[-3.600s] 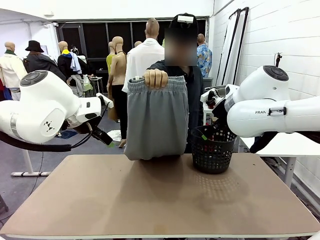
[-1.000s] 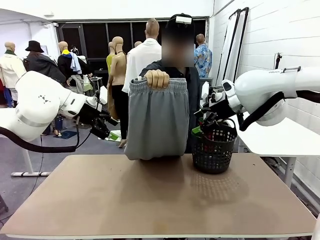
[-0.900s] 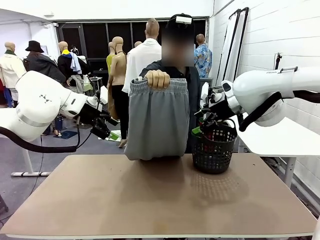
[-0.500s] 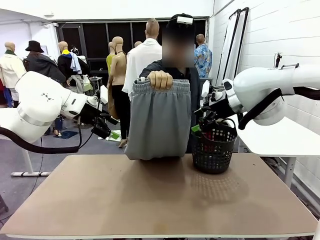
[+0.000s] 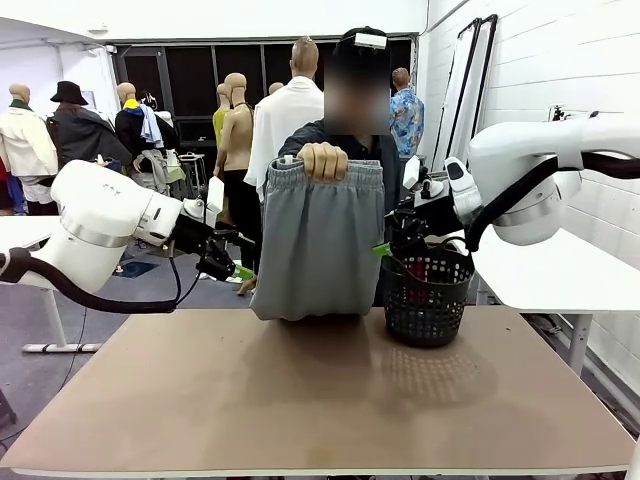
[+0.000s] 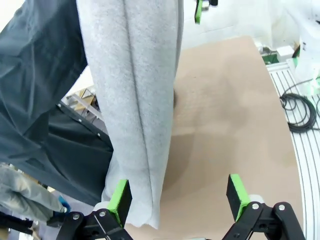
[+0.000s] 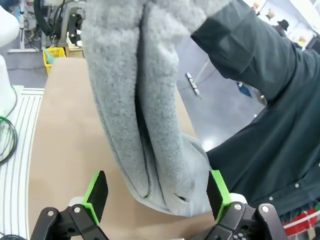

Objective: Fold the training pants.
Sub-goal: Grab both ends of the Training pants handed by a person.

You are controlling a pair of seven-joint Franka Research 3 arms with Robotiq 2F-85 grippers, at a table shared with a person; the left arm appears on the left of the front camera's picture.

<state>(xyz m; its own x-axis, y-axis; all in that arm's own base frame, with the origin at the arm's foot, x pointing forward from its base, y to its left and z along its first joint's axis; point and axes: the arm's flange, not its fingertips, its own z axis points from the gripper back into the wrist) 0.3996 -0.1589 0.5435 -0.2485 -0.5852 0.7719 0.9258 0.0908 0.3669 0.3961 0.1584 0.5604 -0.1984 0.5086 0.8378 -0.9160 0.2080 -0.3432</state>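
The training pants (image 5: 318, 240) hang from the person's hand (image 5: 323, 160). The left gripper (image 5: 232, 268) and right gripper (image 5: 392, 243) flank them, fingers spread. Best pinch both side edges level.

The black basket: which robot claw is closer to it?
Right. The right gripper hangs beside and just above the basket's rim; the left gripper is off on the other side of the held-up pants.

Grey against black and tan
The training pants (image 5: 318, 240) are plain light grey, the mesh basket (image 5: 428, 300) black, the table (image 5: 300, 400) tan, the person's jacket (image 7: 260, 125) dark.
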